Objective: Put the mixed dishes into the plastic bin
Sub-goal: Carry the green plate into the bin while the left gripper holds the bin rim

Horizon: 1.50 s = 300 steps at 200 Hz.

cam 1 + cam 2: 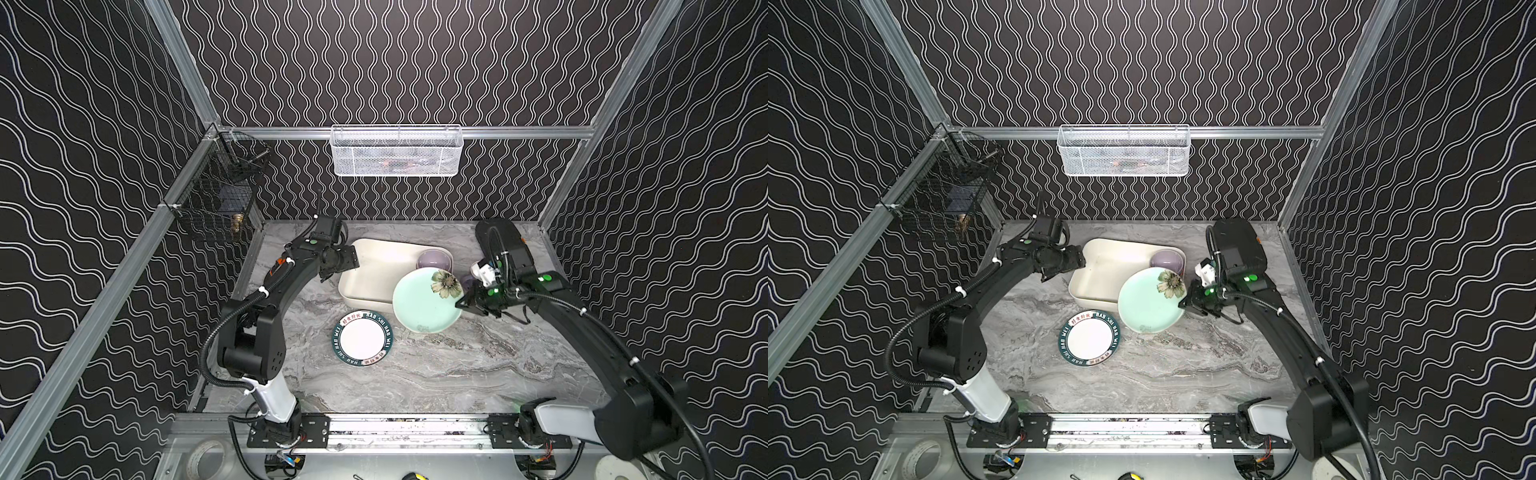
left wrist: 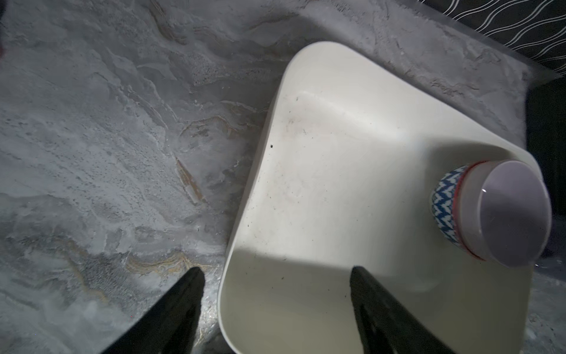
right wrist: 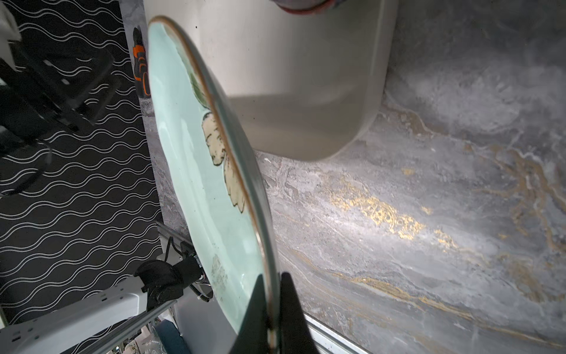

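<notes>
Clamped on the rim of the mint plate, the right hand faces the plastic bin across that plate, which overlaps the bin's corner; the left hand gapes wide over the bin's opposite wall.

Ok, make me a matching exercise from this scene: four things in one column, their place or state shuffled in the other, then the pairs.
Things
1. mint plate
2. lettered-rim plate
3. lavender bowl
4. left gripper

Places or states
A. open and empty, at the plastic bin edge
B. flat on the table, outside the bin
C. clamped at its rim by the right gripper
D. inside the bin, in a corner

Pairs: 1-C, 2-B, 3-D, 4-A
</notes>
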Available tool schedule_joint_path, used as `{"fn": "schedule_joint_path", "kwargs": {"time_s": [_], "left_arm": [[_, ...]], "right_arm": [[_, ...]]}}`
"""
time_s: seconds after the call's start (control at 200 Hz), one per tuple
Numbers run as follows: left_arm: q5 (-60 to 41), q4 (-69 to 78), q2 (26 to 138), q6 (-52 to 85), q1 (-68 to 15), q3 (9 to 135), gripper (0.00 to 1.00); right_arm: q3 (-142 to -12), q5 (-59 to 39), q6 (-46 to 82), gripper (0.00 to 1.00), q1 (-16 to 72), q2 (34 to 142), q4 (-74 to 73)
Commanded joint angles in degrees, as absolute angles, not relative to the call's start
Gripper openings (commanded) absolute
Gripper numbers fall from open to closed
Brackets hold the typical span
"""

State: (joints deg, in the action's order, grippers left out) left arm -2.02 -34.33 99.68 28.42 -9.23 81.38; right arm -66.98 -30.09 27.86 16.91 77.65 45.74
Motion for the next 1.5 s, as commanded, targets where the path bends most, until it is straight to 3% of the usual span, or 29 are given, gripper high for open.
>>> {"fn": "schedule_joint_path", "kwargs": {"time_s": [0.0,0.275,0.601,0.796,1.031,1.121,1.281,1.381,1.431,1.496], "left_arm": [[-0.21,-29.87,100.94,28.83,-8.62,80.56,0.78],[-0.03,-25.78,101.61,30.06,-8.61,75.18,0.77],[-9.06,-16.58,99.93,35.10,-8.61,65.25,0.72],[-11.96,-15.55,99.89,35.71,-9.10,63.65,0.65],[-13.14,-15.58,98.89,35.52,-9.74,63.38,0.47],[-13.36,-16.13,99.09,35.51,-9.95,63.63,0.46],[-12.51,-18.35,97.99,34.62,-10.20,63.95,0.55],[-12.17,-19.56,96.09,34.23,-10.20,63.85,0.66],[-11.64,-20.48,94.65,34.06,-10.20,63.85,0.75],[-10.39,-21.67,92.08,33.95,-10.20,63.90,0.94]], "right_arm": [[-72.04,-31.65,26.08,0.00,16.88,82.08,40.49],[-82.25,-31.20,24.85,0.00,17.38,94.70,38.93],[-88.30,-30.40,24.76,0.00,20.37,102.43,39.58],[-89.71,-30.06,24.78,0.00,20.81,104.69,39.64],[-90.77,-29.23,24.99,0.00,21.70,106.59,39.47],[-91.09,-29.44,25.18,0.00,21.91,107.03,39.18],[-92.48,-29.29,25.13,0.00,22.54,108.23,39.33],[-93.55,-29.19,25.03,0.00,23.10,109.61,39.55],[-94.07,-29.09,24.99,0.00,23.44,110.69,39.45],[-94.85,-28.84,25.02,0.00,23.91,111.96,39.46]]}}
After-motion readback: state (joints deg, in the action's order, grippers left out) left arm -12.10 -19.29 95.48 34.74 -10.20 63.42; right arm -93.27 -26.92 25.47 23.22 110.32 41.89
